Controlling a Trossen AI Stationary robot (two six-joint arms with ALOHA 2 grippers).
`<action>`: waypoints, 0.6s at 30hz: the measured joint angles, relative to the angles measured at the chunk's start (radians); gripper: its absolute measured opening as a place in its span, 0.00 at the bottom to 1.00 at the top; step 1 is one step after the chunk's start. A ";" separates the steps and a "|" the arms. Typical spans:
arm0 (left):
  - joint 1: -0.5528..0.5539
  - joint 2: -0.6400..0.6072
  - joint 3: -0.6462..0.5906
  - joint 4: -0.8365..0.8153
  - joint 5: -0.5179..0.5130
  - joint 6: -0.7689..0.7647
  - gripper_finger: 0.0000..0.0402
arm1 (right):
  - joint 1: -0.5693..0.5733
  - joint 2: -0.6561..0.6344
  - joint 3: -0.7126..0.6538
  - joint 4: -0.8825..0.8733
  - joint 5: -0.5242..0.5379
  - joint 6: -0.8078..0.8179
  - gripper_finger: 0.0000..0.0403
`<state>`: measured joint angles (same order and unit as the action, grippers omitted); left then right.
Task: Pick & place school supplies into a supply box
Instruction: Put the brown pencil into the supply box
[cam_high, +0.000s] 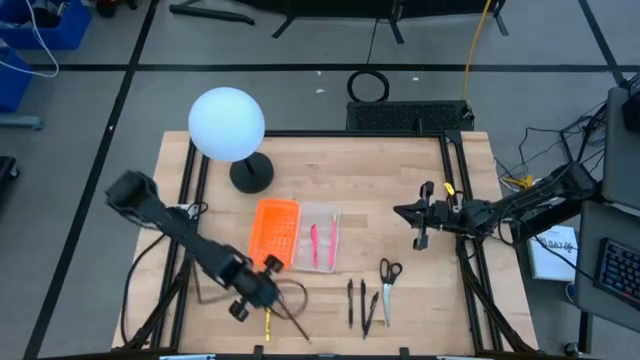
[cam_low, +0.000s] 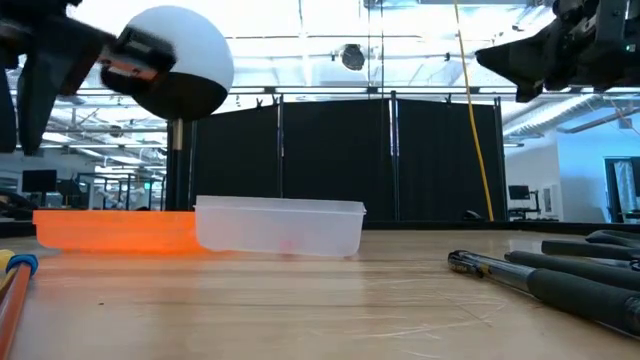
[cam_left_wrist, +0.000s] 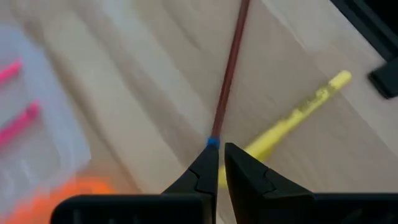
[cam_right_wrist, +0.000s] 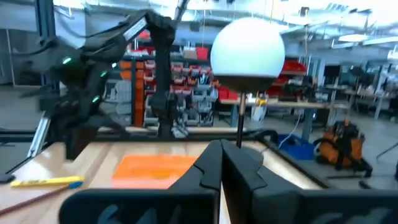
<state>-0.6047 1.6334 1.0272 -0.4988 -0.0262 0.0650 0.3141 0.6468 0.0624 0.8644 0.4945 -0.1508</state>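
The clear supply box (cam_high: 322, 215) (cam_low: 280, 226) sits mid-table with two pink pens (cam_high: 320, 246) (cam_left_wrist: 17, 121) inside. A brown pencil with a blue end (cam_high: 292, 318) (cam_left_wrist: 229, 74) and a yellow pen (cam_high: 268, 323) (cam_left_wrist: 292, 115) lie near the near edge. Dark pens (cam_high: 358, 302) (cam_low: 560, 280) and black-handled scissors (cam_high: 388, 273) lie right of them. My left gripper (cam_high: 250, 292) (cam_left_wrist: 219, 152) hovers shut above the pencil's blue end. My right gripper (cam_high: 420, 215) (cam_right_wrist: 219, 158) hangs shut, raised over the table's right part.
An orange tray (cam_high: 275, 232) (cam_low: 110, 228) touches the clear box's left side. A lamp with a white globe (cam_high: 227, 123) (cam_right_wrist: 249, 46) stands behind them on a black base (cam_high: 251, 174). Bare wood lies between the box and the right gripper.
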 joint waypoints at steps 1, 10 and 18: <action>0.000 0.033 0.039 -0.019 0.000 0.027 0.09 | 0.000 -0.001 -0.001 0.020 0.000 -0.010 0.00; 0.014 0.221 0.277 -0.161 0.049 0.162 0.09 | 0.000 -0.002 -0.003 0.051 0.000 -0.020 0.00; 0.039 0.266 0.285 -0.259 -0.010 0.062 0.21 | 0.000 -0.002 -0.003 0.052 0.001 -0.027 0.00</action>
<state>-0.5653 1.8997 1.3125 -0.7574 -0.0365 0.1274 0.3141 0.6453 0.0589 0.9161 0.4958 -0.1780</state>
